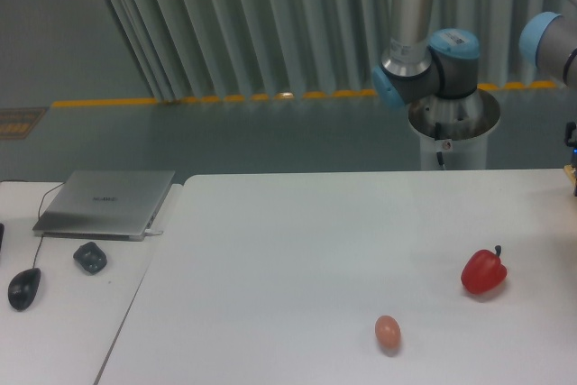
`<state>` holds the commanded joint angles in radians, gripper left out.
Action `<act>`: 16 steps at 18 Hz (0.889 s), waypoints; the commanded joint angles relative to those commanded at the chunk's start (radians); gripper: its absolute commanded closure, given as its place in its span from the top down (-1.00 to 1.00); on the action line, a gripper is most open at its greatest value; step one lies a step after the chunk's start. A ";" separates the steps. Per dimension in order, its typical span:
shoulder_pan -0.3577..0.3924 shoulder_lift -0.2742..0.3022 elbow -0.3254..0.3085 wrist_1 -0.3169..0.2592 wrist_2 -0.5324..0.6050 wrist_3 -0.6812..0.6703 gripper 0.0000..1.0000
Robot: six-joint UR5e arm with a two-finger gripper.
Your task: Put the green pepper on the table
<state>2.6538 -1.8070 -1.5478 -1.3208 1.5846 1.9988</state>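
The green pepper is out of view. The table (297, 250) is a large white top filling the lower frame. The arm's grey and blue joints (424, 60) rise behind the table's far edge, and a further link (552, 41) runs off the right edge. The gripper itself is out of frame. Only a dark sliver of hardware (572, 137) shows at the right border, just above the table's far right corner.
A red bell pepper (483, 270) lies on the table at the right. A tan egg (388, 332) lies near the front edge. The smaller desk on the left holds a closed laptop (106, 203), a mouse (24, 288) and a small dark lump (90, 257).
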 joint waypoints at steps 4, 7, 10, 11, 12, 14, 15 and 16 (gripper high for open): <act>0.000 0.000 0.000 0.000 0.005 0.000 1.00; -0.003 0.005 -0.003 0.002 0.006 0.000 1.00; -0.005 0.000 -0.021 0.009 0.011 -0.015 1.00; 0.000 0.002 -0.025 0.009 0.009 -0.015 1.00; 0.005 0.002 -0.026 0.009 0.011 -0.015 1.00; 0.012 0.003 -0.034 0.008 0.011 -0.017 1.00; 0.012 0.006 -0.038 0.009 0.018 -0.020 1.00; 0.011 0.017 -0.050 0.008 0.028 -0.032 1.00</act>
<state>2.6645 -1.7903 -1.5983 -1.3131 1.6121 1.9667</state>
